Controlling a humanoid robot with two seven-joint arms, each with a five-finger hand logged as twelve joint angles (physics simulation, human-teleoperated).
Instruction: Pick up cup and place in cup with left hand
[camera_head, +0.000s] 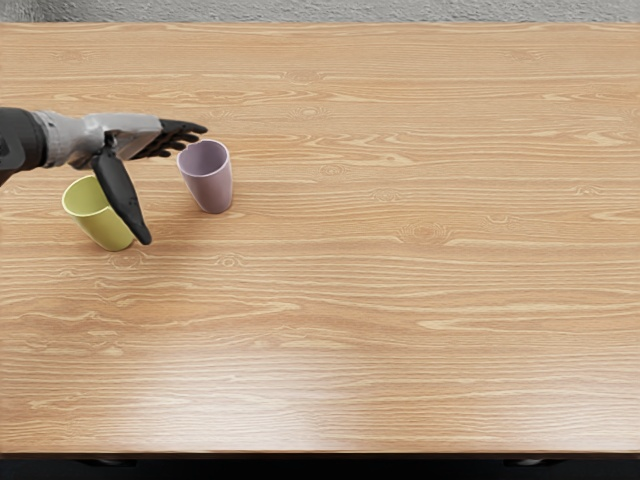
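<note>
My left hand (160, 180) reaches in from the left edge at the upper left, fingers spread and holding nothing. Its thumb extends down toward the front, passing in front of the right side of a yellow-green cup (96, 222). A purple cup (208, 182) stands upright to the right of that cup, just beside the hand's fingertips. Both cups are separate from each other, mouths up. Whether the hand touches either cup cannot be told.
The wooden table (400, 300) fills most of the view, with its front edge along the bottom. A grey textured surface (350, 11) lies beyond the back edge.
</note>
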